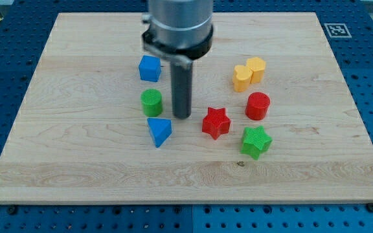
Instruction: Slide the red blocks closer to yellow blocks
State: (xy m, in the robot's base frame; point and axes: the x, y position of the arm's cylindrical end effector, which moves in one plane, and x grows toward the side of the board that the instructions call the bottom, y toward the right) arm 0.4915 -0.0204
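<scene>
A red star block (215,122) lies near the board's middle. A red cylinder (258,105) stands to its upper right. Two yellow blocks touch each other above the cylinder: one at the left (242,77) and one at the right (256,69); their shapes are hard to make out. My tip (182,116) rests on the board left of the red star, a small gap apart, and right of a green cylinder (151,102).
A blue cube (149,68) sits toward the view's top left of my tip. A blue triangular block (159,131) lies just below the green cylinder. A green star (256,142) lies below the red cylinder. The wooden board (76,168) rests on a blue perforated table.
</scene>
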